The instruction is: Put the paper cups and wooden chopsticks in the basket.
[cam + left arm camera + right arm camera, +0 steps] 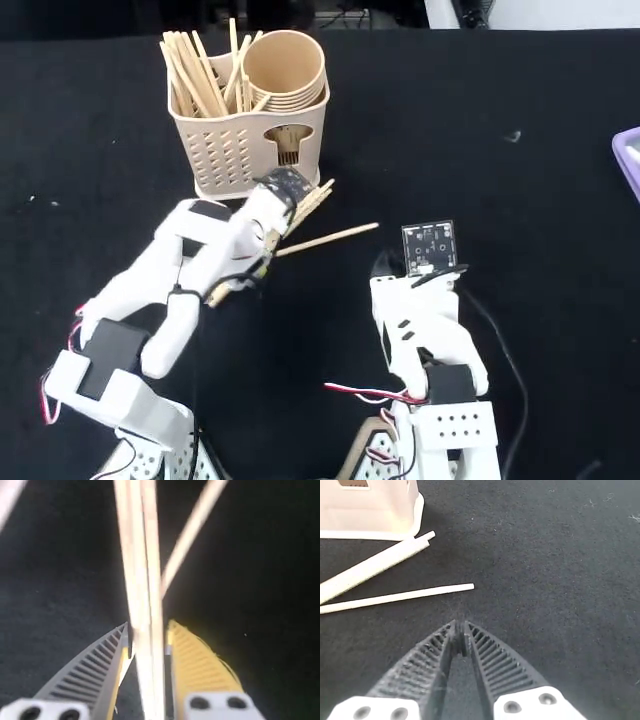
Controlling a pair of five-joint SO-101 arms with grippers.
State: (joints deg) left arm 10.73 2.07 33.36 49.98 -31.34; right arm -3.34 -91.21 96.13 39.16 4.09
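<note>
The left gripper (147, 632) is closing on a small bundle of wooden chopsticks (142, 570), lying between its grey and yellow jaws and pointing toward the basket (235, 150). The basket stands near the far edge of the tabletop (500, 200), left of its middle. A stack of paper cups (285, 65) fills one compartment and a sheaf of chopsticks (195, 70) leans in the other. The bundle's tips lie just in front of the basket's near wall.

To do this step well, I judge the bundle should be lifted clear of the rim, tipped toward upright, and brought over the compartment that has the sticks, not the cups. Letting go low inside should keep them from bouncing out. Long ends stick out past the jaws, so they may fan or catch the rim.

One loose chopstick (330, 238) lies on the tabletop just beside the bundle, toward the middle. The right gripper (460, 630) hangs nearer the front edge, its jaws closed on nothing.
</note>
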